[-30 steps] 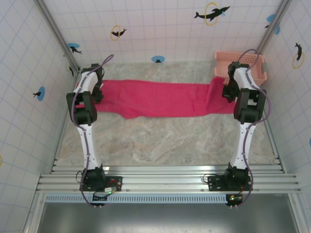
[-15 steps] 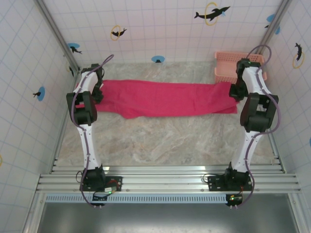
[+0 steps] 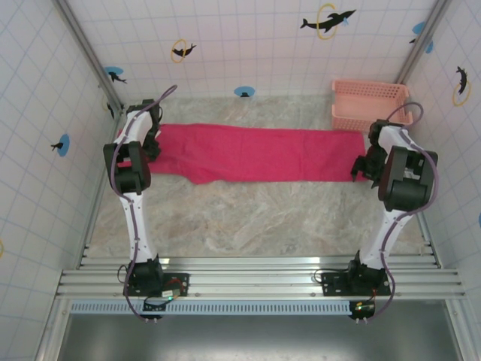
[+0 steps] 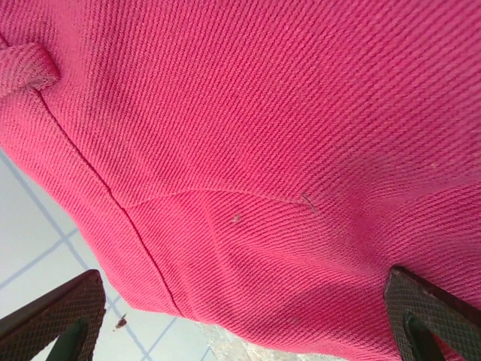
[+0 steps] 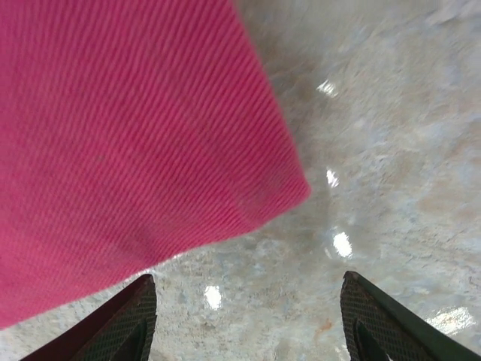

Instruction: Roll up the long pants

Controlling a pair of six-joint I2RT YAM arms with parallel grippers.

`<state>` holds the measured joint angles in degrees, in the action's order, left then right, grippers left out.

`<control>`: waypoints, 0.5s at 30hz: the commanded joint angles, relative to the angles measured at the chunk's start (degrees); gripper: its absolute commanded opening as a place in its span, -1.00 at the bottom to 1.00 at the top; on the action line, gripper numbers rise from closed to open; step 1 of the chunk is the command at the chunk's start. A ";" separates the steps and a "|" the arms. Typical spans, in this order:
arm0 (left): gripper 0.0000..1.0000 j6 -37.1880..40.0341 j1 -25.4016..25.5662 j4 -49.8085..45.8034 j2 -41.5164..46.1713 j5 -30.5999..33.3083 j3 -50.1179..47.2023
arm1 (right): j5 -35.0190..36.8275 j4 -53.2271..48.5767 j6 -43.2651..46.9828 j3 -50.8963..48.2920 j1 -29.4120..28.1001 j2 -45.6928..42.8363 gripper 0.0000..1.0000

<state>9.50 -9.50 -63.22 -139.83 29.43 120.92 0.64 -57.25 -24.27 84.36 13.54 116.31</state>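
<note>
Cloth in bright magenta-red ran across the far half of the marble-patterned bench (image 3: 248,218): the long pants (image 3: 255,154) lay flat and stretched out in one long band, from beside the left wall almost to the right one.

At the band's left end, the left claw (image 3: 150,141) hung over the cloth. In the left wrist view its two dark fingers (image 4: 52,316) stood wide apart at the bottom corners with no fold pinched between them. The twill of the pants filled nearly everything ahead of them. A stitched seam crossed it on a slant, and a small loop of cloth (image 4: 26,68) sat at the upper left. A strip of white tiled wall (image 4: 37,233) showed past the cloth's edge at the lower left.

Toward the middle, the near edge of the pants bulged a little toward the arms, then ran straight on to the right.

At the right end, the right claw (image 3: 361,167) was low beside the near right corner of the pants, just off the cloth. From the right wrist, its fingers (image 5: 120,316) were spread apart and empty, with bare bench between them. The corner of the pants lay flat just ahead and to the left, touched by neither finger.

Behind the right arm, in the far right corner, stood a pale pink latticed basket (image 3: 368,105). It was near the end of the pants, though I could not tell whether the two touched.
</note>
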 commanded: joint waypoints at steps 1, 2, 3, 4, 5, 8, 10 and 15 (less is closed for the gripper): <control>0.95 -1.21 0.84 -3.14 1.40 -1.23 0.61 | -2.50 4.04 -2.25 -1.01 1.31 -3.09 0.34; 0.95 -1.31 0.97 -3.22 1.45 -1.25 0.67 | -2.23 4.55 -2.90 -1.16 1.59 -3.02 0.35; 0.95 -1.32 1.07 -3.22 1.51 -1.23 0.72 | -2.39 5.44 -3.35 -1.46 1.89 -2.90 0.35; 0.95 -1.32 1.16 -3.21 1.54 -1.22 0.67 | -2.54 5.87 -3.86 -1.41 2.14 -2.55 0.35; 0.95 -1.37 1.27 -3.15 1.59 -1.15 0.63 | -3.21 6.22 -4.34 -1.22 2.44 -1.84 0.35; 0.95 -1.42 1.34 -3.14 1.61 -1.14 0.61 | -4.81 7.44 -5.36 -0.26 2.48 1.05 0.34; 0.95 -1.48 1.44 -3.22 1.69 -1.24 0.63 | -5.23 8.56 -6.40 0.10 2.08 2.43 0.34; 0.95 -3.05 2.80 -4.54 2.19 -2.73 1.83 | -7.18 9.65 -8.15 2.04 0.43 6.35 0.25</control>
<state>8.58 -8.29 -64.40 -139.79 29.12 121.12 -4.32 -49.19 -30.50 85.49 15.14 118.80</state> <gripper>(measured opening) 0.975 0.632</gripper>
